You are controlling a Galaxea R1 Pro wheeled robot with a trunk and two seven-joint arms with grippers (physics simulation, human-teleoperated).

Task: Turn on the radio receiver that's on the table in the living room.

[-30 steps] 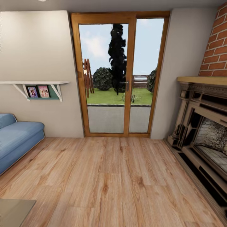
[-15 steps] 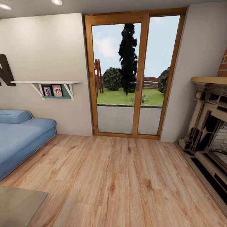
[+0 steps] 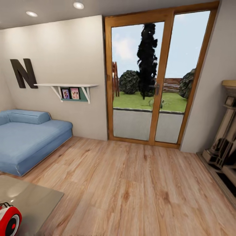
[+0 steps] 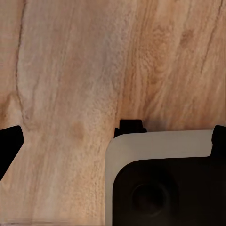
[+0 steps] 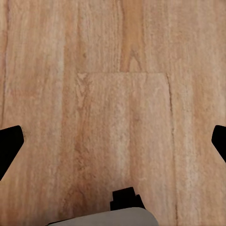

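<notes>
The radio receiver (image 3: 8, 220) peeks in at the lower left corner of the head view: red body, white side, dark round face, partly cut off by the frame edge. It stands on the glossy grey top of the low table (image 3: 34, 198), of which one corner shows. My left gripper (image 4: 113, 143) hangs open over bare wood floor, its dark fingertips (image 4: 9, 146) far apart. My right gripper (image 5: 114, 143) is open too, above floorboards, with nothing between its fingertips (image 5: 9, 146).
A blue sofa (image 3: 31, 139) lies at the left under a dark letter N (image 3: 23, 72) and a white wall shelf (image 3: 67, 86). Wood-framed glass doors (image 3: 157, 85) stand ahead. The fireplace (image 3: 224, 141) edges the right. Light wood floor (image 3: 131, 190) spreads between them.
The camera has swung left: the doors and fireplace slid right in the picture, and the letter N, more sofa, the table corner and the radio came into view.
</notes>
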